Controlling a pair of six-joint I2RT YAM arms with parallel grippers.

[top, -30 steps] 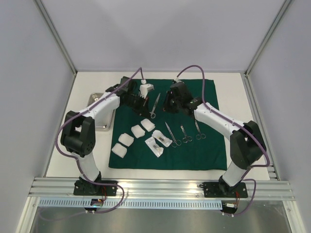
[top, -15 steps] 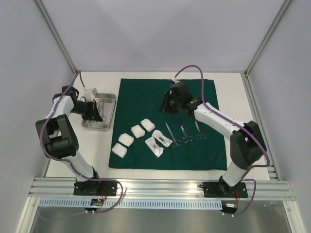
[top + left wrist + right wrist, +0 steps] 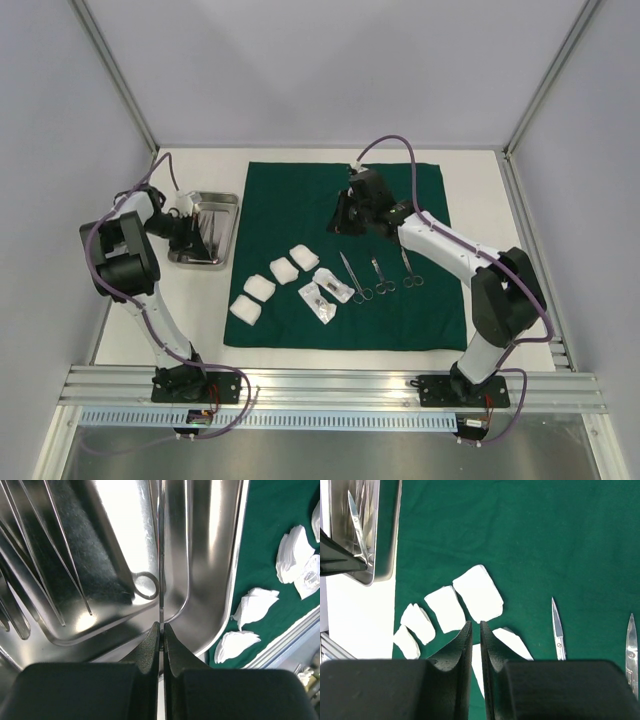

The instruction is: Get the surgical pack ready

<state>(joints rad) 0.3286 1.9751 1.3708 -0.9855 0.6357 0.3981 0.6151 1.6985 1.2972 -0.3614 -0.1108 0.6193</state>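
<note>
Seen from above, a dark green cloth lies spread flat in the middle of a white table, and everything here is placed relative to it. Just off the cloth's left edge, near its far corner, sits a small shiny steel tray. The left gripper hangs over this tray with its fingers pressed together, pinching a slim steel instrument that shows edge-on as a thin bright line with a ring handle to one side. The wrist view does not show whether the instrument touches the tray floor. More slim instruments lie in the tray, on the side away from the cloth. The right gripper hovers above the far middle of the cloth. Its fingers are almost together, with only a narrow gap between them and nothing in it. On the left half of the cloth, four white gauze squares run in a slanted row from the centre toward the near left corner. Just to their right, two small white packets lie side by side. Further right, near the cloth's centre, three scissor-like instruments lie side by side with their ring handles toward the near edge. The right edge and the near strip of the cloth are bare green.
</note>
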